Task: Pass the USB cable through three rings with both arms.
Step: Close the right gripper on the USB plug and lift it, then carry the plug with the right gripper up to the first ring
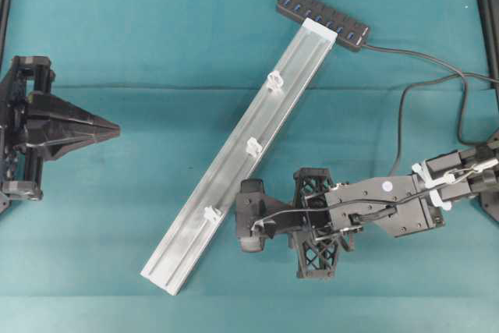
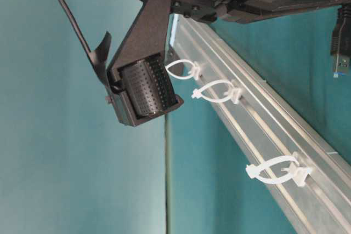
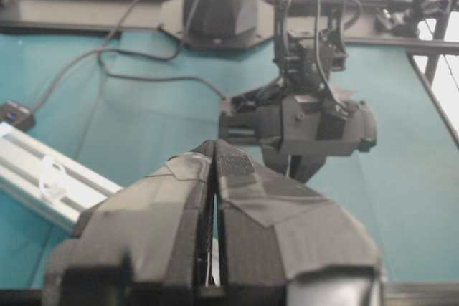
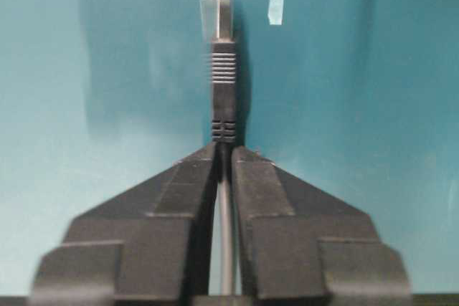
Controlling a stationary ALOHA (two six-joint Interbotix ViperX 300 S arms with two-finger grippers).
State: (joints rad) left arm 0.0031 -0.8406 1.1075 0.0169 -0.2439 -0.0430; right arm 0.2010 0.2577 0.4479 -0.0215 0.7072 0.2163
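A: On the teal surface (image 1: 156, 52), largest item first: the silver aluminium rail (image 1: 234, 161) runs on a diagonal from lower left to upper right, grooved and matte. Its upper end touches the black multi-port hub (image 1: 321, 19).

B: Arms?

A: The right arm (image 1: 390, 204) reaches in from the right edge, its tool (image 1: 251, 225) just beside the lower part of the rail. The left tool (image 1: 109, 130) sits well apart at the left edge, its taped fingers pressed together; the left wrist view shows them flush.

B: Cable position relative to the right tool?

A: The right wrist view shows the tool pinching the USB cable (image 4: 226, 249) just behind the plug (image 4: 221, 69). The ribbed black strain relief and the metal shell with its blue insert stick out past the fingertips. Overhead, the plug is hidden under the tool; only the thin black run from the hub looping to the right is visible.

B: Rings?

A: Three rings (image 1: 253, 146), translucent white plastic loops, spaced along the rail. The table-level view shows each as an open loop standing off the rail; overhead they read as small white clips.
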